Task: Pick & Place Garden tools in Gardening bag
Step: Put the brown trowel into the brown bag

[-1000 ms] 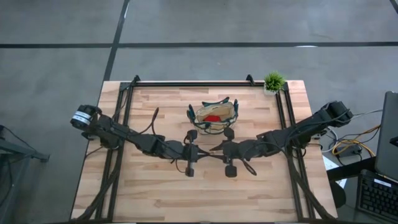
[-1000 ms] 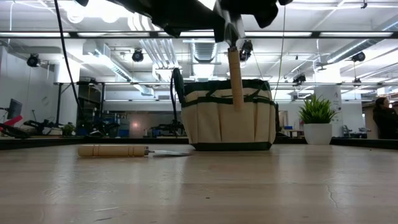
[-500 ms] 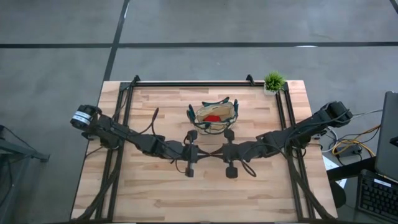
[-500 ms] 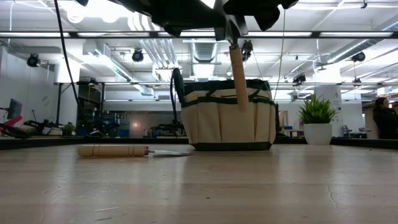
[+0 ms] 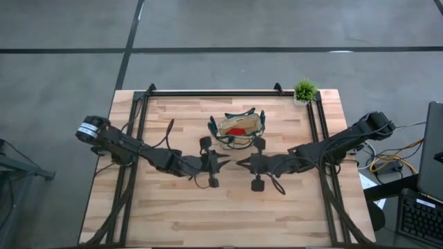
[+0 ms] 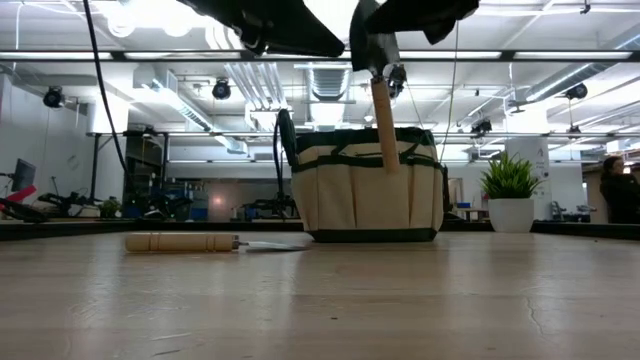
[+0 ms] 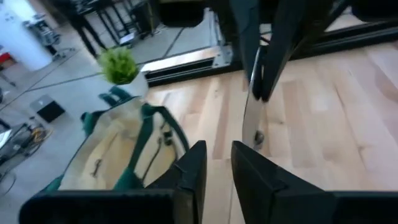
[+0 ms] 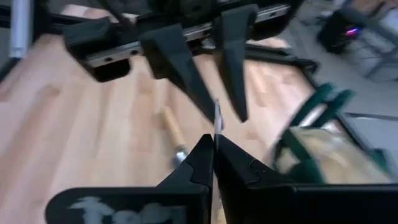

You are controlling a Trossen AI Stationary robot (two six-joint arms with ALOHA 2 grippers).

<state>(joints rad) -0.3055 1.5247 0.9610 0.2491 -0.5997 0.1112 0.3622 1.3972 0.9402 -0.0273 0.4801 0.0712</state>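
A trowel (image 6: pixel 180 242) lies flat on the counter (image 6: pixel 420 300), stiff and light, best taken by its wooden handle. Beyond it, before the gardening bag (image 6: pixel 365 195), a second wooden-handled tool (image 6: pixel 384 125) hangs from the right claw (image 5: pixel 239 164), which is clamped on its thin, slippery blade. The left claw (image 5: pixel 223 163), shut a second ago, now stands apart and drawn back.

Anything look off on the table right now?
Nothing spilled or damaged. One oddity: the right gripper is shut on a wooden-handled tool by its metal end, so the handle hangs tilted in the air, short of the gardening bag. A second tool lies on the table.
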